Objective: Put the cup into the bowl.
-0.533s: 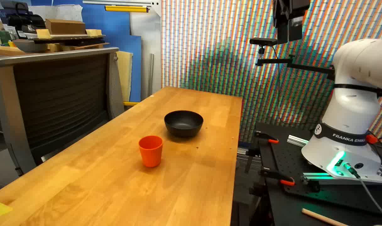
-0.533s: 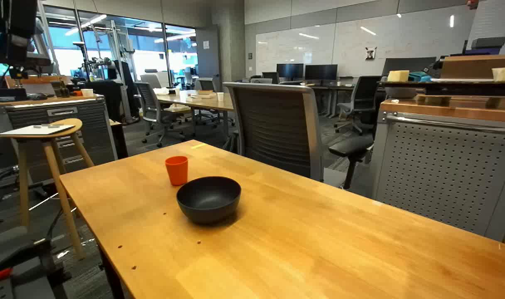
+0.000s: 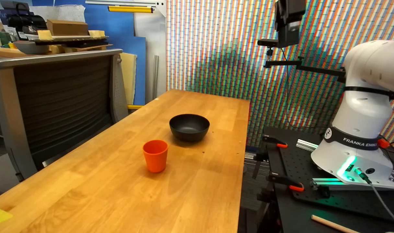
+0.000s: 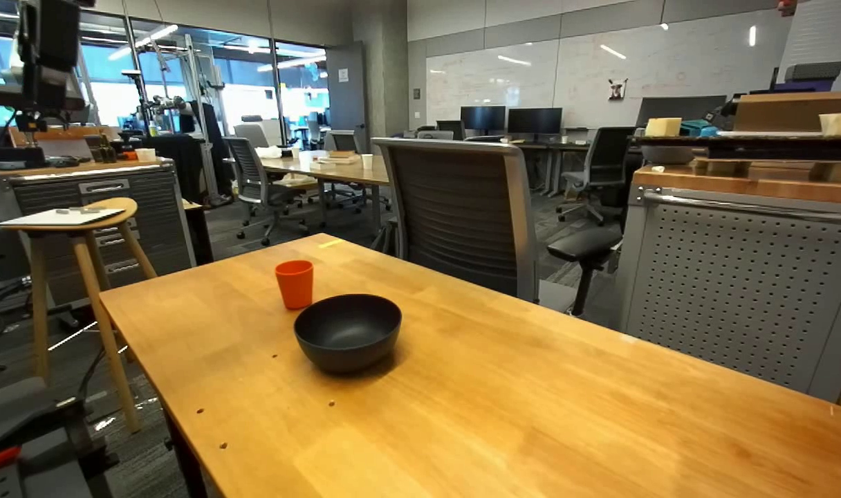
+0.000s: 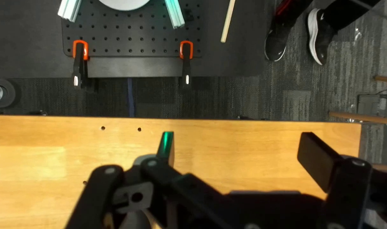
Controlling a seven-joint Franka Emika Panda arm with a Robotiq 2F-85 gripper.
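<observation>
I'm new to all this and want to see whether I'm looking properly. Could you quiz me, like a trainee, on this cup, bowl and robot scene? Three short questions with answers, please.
1. Which is wider, the orange cup or the black bowl?
2. True or false: the orange cup is inside the black bowl.
3. In the wrist view, the gripper is: A) shut; B) open; C) out of the picture.

Key:
1. The black bowl.
2. False: the orange cup stands upright on the table, beside the black bowl.
3. B.
</observation>
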